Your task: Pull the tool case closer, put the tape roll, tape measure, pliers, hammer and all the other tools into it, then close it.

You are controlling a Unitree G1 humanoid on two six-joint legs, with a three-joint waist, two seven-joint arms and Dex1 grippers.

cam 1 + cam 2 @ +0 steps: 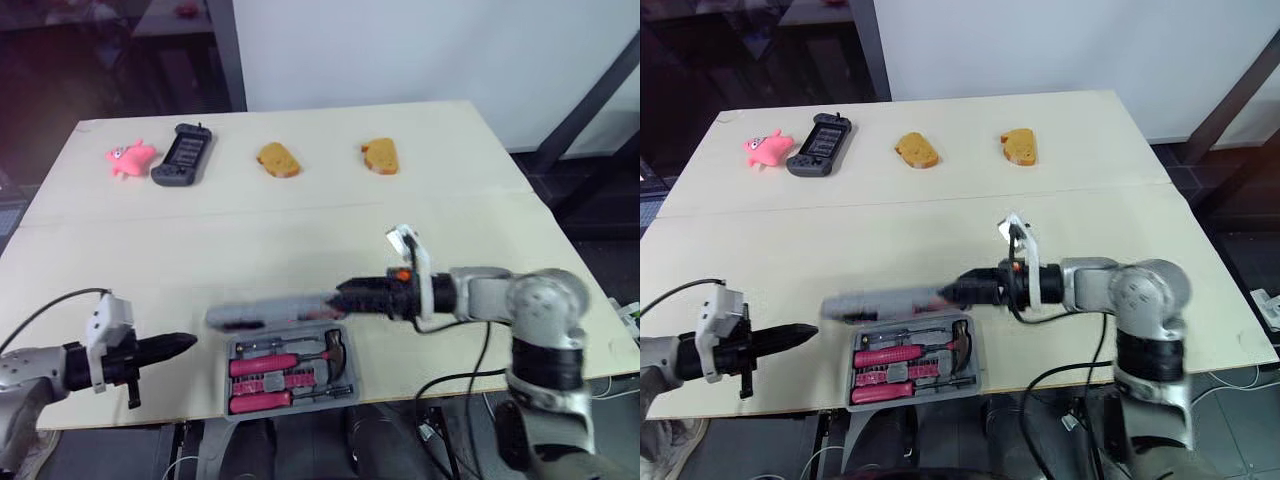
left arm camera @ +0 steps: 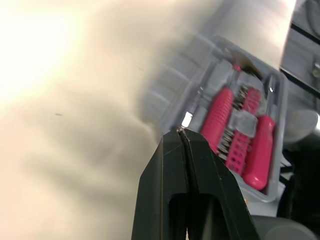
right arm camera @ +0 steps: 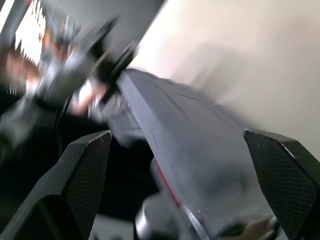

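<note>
Now | left pincer [image 2: 182, 131] pinched together | right pincer [image 3: 176, 134] spread at lid [image 3: 200, 165]

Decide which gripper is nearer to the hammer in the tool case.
Right. The right gripper is just beyond the hammer head, at the far edge of the tool case. The left gripper is off the case's left side, with the tray's width between it and the head.

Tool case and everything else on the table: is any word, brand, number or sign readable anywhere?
No readable text anywhere.
Grey plastic tool case with pink-handled tools: no label can be made out; its lid is too blurred to tell.
Black handheld device: faint rows of marks on its face, too small to read.
</note>
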